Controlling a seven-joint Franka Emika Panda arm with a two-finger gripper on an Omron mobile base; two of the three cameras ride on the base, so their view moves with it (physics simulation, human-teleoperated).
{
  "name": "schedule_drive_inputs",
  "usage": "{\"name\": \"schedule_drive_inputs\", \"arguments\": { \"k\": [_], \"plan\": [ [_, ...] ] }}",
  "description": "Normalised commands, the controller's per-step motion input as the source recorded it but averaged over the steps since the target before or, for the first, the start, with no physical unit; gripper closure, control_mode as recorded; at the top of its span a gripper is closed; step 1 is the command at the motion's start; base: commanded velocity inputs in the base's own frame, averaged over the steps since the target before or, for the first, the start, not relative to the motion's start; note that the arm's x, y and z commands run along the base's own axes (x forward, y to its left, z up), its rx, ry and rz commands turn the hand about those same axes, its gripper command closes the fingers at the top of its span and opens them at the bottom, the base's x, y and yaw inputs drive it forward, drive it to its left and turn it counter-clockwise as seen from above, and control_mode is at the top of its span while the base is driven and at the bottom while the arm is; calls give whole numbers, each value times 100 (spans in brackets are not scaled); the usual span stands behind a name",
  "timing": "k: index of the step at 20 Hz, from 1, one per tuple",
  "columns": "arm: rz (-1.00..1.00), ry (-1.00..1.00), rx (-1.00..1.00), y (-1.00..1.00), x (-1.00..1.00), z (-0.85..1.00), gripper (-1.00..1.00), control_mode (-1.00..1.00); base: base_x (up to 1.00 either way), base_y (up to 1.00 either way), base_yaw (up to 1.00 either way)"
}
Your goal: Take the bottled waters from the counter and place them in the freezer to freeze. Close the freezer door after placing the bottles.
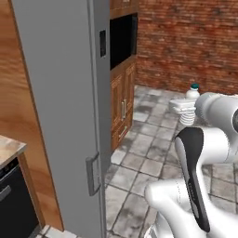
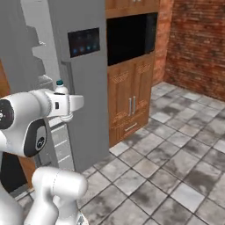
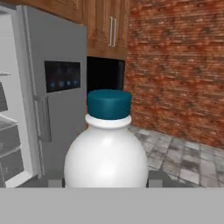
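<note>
A white ribbed bottled water (image 3: 107, 153) with a blue cap fills the middle of the hand view, and my gripper (image 3: 106, 181) is shut on its body. In the left base view the same bottle (image 1: 193, 94) hangs in the gripper (image 1: 185, 108) over the tiled floor, right of the open freezer door (image 1: 60, 93). In the right base view the bottle (image 2: 61, 90) sits in the gripper (image 2: 65, 104) just in front of the open freezer (image 2: 61, 140), whose pale shelves and drawers show. The counter (image 1: 7, 148) is at the far left edge. The other bottle is out of view.
The grey fridge door with the dark touchscreen (image 2: 83, 41) stands shut beside the freezer. Wooden cabinets with a black oven niche (image 2: 129, 37) follow on the right, then a brick wall (image 1: 186, 42). A black appliance front (image 1: 14, 204) sits under the counter.
</note>
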Motion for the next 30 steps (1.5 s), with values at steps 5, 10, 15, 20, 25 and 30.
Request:
{"name": "schedule_drive_inputs", "arguments": {
  "k": [5,10,15,20,25,30],
  "plan": [
    [0,0,0,0,0,0,100,100,66,-61,71],
    [0,0,0,0,0,0,100,100,50,-67,67],
    [0,0,0,0,0,0,100,100,20,-81,60],
    [0,0,0,0,0,0,100,100,25,-70,67],
    [0,0,0,0,0,0,100,100,35,-62,71],
    [0,0,0,0,0,0,100,100,43,-49,67]
  ]
}}
